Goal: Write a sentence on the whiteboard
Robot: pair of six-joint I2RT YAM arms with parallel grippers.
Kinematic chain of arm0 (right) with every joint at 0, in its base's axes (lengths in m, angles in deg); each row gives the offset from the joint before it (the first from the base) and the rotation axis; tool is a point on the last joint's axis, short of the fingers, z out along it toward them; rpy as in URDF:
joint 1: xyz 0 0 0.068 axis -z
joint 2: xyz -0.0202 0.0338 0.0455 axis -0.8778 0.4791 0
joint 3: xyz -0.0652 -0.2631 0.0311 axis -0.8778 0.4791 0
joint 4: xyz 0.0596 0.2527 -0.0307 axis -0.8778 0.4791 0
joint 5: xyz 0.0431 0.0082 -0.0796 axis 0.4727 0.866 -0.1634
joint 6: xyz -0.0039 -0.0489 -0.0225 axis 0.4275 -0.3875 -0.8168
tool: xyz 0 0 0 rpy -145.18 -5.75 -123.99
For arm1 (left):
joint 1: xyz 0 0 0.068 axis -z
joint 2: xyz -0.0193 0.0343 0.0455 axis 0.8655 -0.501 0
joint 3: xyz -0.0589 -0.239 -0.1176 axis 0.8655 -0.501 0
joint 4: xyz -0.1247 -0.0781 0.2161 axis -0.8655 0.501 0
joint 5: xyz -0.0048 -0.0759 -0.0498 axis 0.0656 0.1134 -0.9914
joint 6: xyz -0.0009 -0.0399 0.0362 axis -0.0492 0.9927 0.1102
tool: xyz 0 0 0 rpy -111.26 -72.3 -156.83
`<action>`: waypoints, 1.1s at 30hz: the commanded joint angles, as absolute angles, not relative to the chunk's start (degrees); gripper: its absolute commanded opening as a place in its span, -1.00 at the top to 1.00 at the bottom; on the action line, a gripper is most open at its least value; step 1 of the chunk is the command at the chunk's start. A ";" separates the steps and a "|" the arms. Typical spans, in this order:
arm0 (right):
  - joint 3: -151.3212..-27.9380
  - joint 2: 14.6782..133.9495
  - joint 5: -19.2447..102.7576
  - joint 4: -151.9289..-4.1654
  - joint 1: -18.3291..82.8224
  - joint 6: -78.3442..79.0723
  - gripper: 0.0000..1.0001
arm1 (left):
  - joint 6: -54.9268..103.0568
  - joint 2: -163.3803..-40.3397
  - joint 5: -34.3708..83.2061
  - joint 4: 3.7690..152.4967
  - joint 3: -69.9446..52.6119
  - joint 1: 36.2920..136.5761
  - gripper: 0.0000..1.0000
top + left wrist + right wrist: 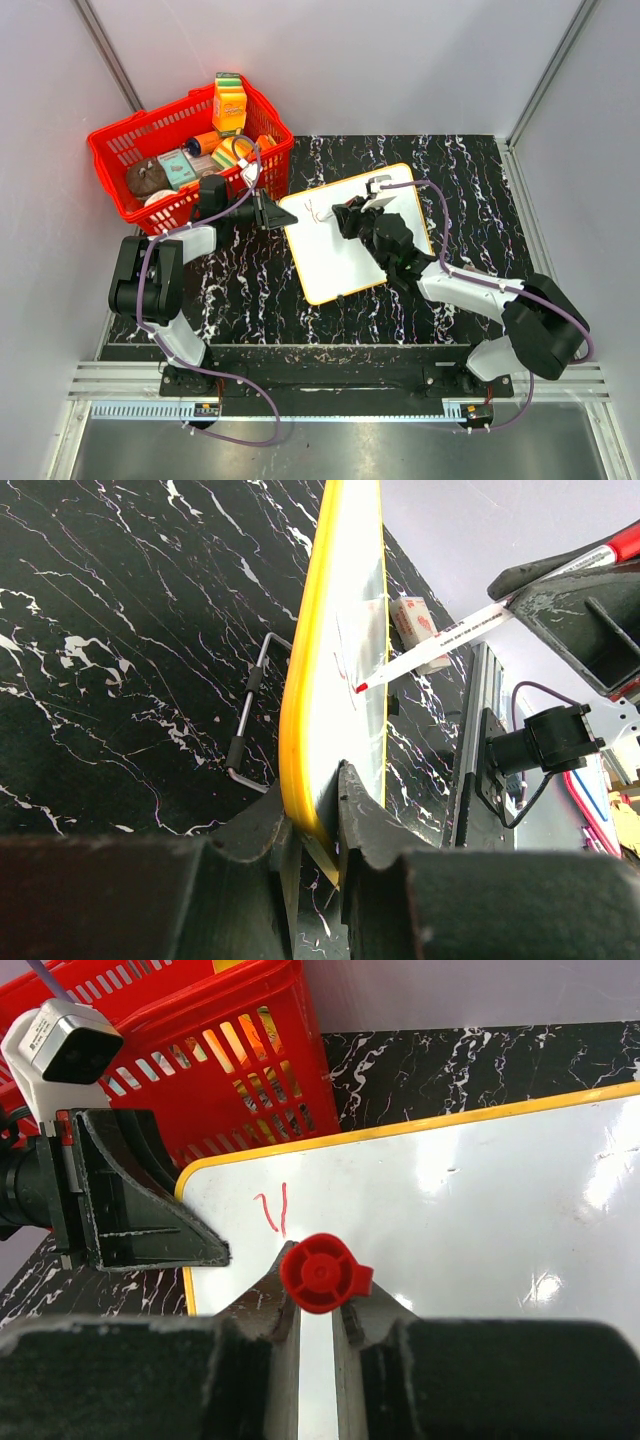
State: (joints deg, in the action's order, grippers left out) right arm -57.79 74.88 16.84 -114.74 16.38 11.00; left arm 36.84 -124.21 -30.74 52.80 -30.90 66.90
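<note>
The whiteboard (pixel 345 262), white with an orange-yellow rim, lies tilted on the black marbled table. My left gripper (pixel 283 216) is shut on its left edge; the left wrist view shows the rim (pixel 296 730) pinched between the fingers of that gripper (pixel 318 802). My right gripper (pixel 350 216) is shut on a red marker (pixel 318 1273), seen end-on in the right wrist view. The marker's tip (pixel 360 687) touches the whiteboard (pixel 345 600). Of the sentence, two short red strokes (pixel 274 1208) show near the board's top left corner.
A red basket (pixel 108 150) with groceries, including an orange juice carton (pixel 229 103), stands at the back left, close behind the left gripper. A small white block (pixel 415 628) and a metal wire handle (pixel 250 715) lie beside the board. Grey walls enclose the table.
</note>
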 commanded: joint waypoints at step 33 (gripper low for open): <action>-59.96 71.02 14.26 -114.94 18.57 11.04 1.00 | 24.79 -127.18 -28.49 56.59 -31.35 69.51 1.00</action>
State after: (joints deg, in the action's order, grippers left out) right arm -60.85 74.86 16.99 -112.23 17.80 11.37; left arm 36.36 -124.47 -30.98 53.65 -30.27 67.05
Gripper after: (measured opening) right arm 0.181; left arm 0.191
